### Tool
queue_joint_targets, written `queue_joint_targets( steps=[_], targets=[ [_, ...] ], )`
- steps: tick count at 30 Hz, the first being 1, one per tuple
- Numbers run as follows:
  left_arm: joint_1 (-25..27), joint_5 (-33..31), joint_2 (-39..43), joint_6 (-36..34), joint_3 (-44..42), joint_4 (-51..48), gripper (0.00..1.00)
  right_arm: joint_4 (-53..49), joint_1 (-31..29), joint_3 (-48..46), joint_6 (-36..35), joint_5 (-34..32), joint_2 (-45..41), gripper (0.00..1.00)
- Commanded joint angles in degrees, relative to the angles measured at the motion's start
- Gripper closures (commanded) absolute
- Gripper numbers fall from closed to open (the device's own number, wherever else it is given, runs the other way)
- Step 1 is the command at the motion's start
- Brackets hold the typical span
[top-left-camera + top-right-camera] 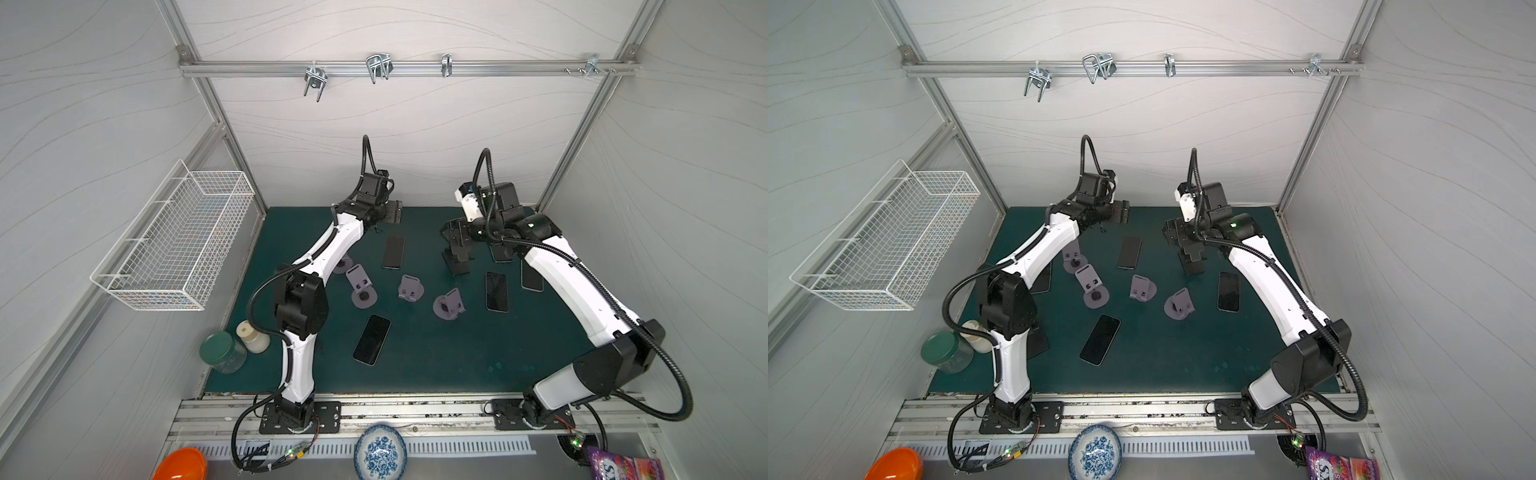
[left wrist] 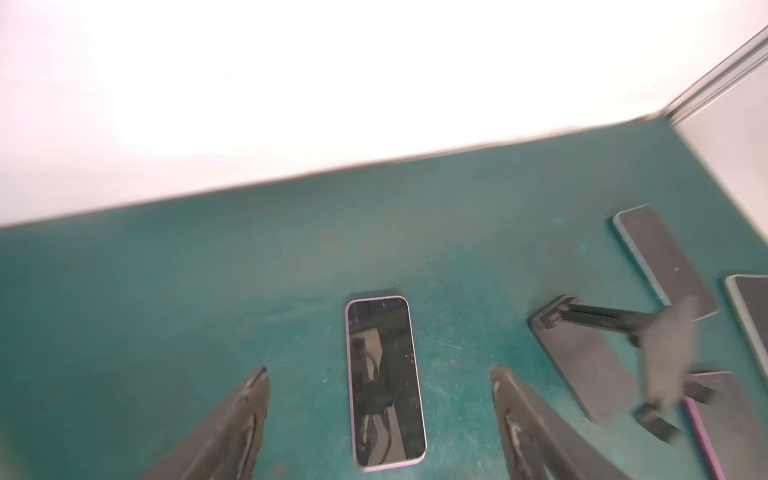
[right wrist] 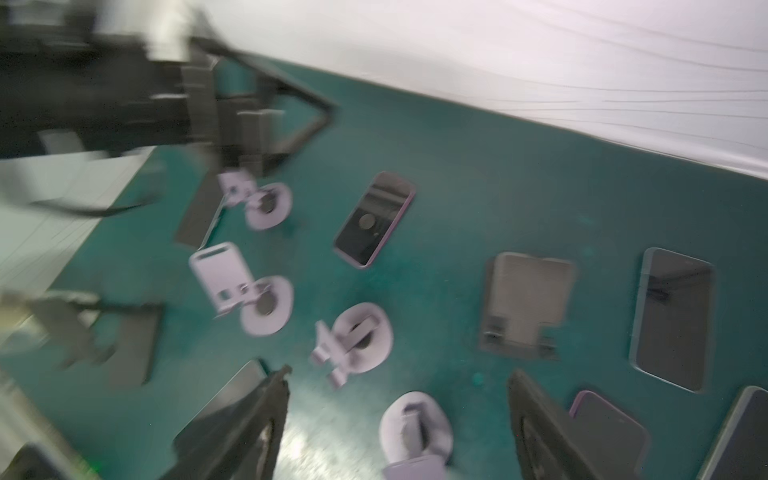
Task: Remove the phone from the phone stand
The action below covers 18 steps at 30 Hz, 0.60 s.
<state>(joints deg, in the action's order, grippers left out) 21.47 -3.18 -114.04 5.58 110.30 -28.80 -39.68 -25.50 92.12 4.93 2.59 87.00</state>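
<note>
Phone: your phone (image 2: pixel 384 380) is a slim slab with a dark, glossy screen that mirrors the arm above it. It has a thin lilac rim and rounded corners.
Where it lies: flat and screen up on the green mat (image 1: pixel 436 361) of the bench, toward the far wall and clear of every stand.
Stands: the lilac stands (image 1: pixel 361 286) with round bases sit just nearer you than the phone, and the rests you can see are bare. A black stand (image 1: pixel 457 262) is off to its right, also bare.
Left hand: your left hand (image 2: pixel 378 370) is spread wide and holds nothing. In the wrist view its fingers (image 2: pixel 249 407) frame the phone's near end without touching it.
Right hand: your right hand (image 3: pixel 400 370) is also spread wide and holds nothing. It hangs over the mat among the stands, though that wrist view is blurred.
Other phones: more phones (image 1: pixel 372 339) lie flat on the mat, one at the front and others near the right arm.
</note>
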Motion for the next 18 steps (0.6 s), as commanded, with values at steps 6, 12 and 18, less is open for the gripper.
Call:
queue_joint_targets(
  steps=[6,12,18],
  targets=[
    [-8.73,2.48,13.37,-2.88,-10.83,2.4,0.15,17.18,12.6,-19.71,0.82,-5.85,-7.02,0.15],
    [-15.61,5.68,22.39,-3.56,-23.27,5.54,0.15,29.9,17.39,-34.86,0.23,-6.75,-10.98,0.14],
    [-21.89,10.01,26.86,-3.74,-34.07,11.01,0.15,40.07,19.77,-44.8,-0.53,-6.37,-12.55,0.12]
  ],
)
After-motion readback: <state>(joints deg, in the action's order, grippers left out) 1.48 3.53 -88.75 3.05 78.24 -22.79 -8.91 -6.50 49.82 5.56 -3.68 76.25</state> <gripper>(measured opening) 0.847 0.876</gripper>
